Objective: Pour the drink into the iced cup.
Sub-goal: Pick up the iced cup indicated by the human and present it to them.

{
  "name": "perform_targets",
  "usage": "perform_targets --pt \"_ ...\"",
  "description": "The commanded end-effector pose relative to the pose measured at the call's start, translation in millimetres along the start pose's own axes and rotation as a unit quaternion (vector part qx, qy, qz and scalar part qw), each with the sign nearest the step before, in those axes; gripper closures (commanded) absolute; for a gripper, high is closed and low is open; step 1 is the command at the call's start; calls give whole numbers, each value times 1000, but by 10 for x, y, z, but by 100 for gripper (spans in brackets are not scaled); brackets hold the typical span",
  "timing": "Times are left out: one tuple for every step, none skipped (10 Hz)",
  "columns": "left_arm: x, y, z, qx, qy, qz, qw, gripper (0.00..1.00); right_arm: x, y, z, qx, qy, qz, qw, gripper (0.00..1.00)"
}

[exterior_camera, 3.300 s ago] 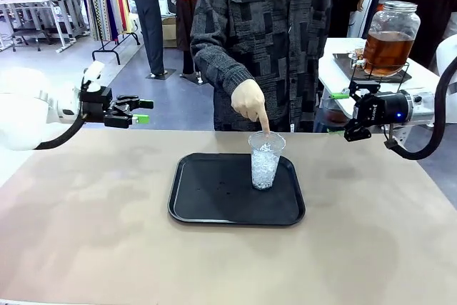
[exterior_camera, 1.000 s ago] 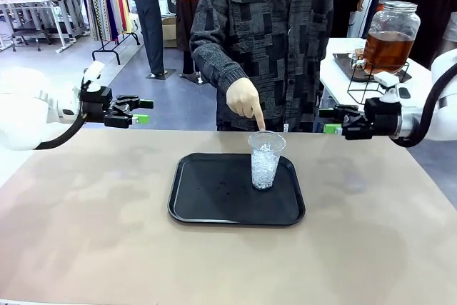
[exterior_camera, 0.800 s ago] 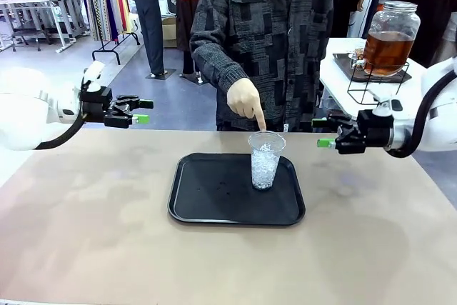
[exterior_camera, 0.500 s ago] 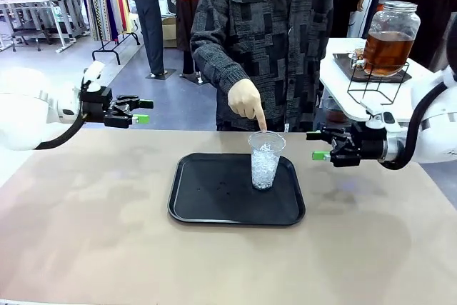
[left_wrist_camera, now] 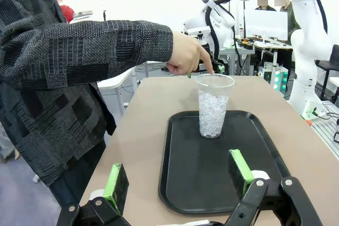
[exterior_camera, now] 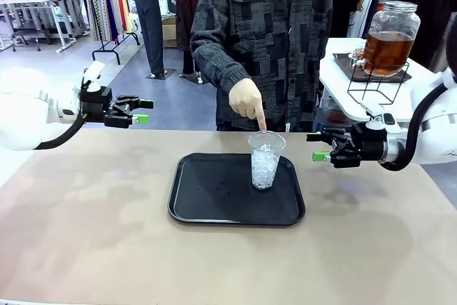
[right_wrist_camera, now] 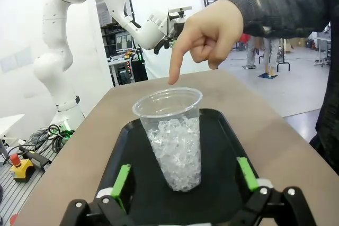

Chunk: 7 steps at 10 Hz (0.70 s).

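Front view, right arm: The right end effector has been brought down and inward from the far right. It now hangs above the table, near the iced cup but apart from it, with fingers spread and nothing held. Little movement is noted over the last half second.
Front view, left arm: The left end effector is unchanged, fingers spread and empty, well apart from the cup at the left edge.
Front view, task items: The cup stands upright on the black tray, holding ice only. The person's hand is held as before, index finger pointing down at the rim. The drink is in the glass dispenser jar on a wire stand on the side table, well apart from the cup.
Left wrist view: Green pads are seen wide apart, with the tray and cup beyond them.
Right wrist view: The cup is centred between the spread pads and not touched, with the pointing finger just above the rim.
Assessment: The cup is judged to have been selected for grasping and a side approach lined up. Pouring has not begun, and the finger at the rim is a contact risk.
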State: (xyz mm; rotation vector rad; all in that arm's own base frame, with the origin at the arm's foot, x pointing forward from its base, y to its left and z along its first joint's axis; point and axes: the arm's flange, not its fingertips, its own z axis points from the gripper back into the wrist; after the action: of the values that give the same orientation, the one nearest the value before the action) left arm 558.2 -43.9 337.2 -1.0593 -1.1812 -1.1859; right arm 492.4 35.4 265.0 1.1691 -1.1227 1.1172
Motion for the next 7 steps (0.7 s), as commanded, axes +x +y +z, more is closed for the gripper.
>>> perform_targets --pt "12 -4 1 0 0 -1 1000 0 -38 11 -86 -5 3 4 1000 0" --pt "12 -4 1 0 0 -1 1000 0 -86 13 -161 -4 2 9 1000 0" --pt "12 -4 1 0 0 -1 1000 0 -126 21 -227 -10 2 16 1000 0" --pt "12 -4 1 0 0 -1 1000 0 -160 27 -293 -12 8 23 1000 0" --pt "12 -4 1 0 0 -1 1000 0 -191 26 -359 -10 10 24 1000 0" --pt "12 -4 1 0 0 -1 1000 0 -224 20 -432 -10 13 29 999 0" --pt "12 -4 1 0 0 -1 1000 0 -246 9 -499 -9 14 33 999 0"
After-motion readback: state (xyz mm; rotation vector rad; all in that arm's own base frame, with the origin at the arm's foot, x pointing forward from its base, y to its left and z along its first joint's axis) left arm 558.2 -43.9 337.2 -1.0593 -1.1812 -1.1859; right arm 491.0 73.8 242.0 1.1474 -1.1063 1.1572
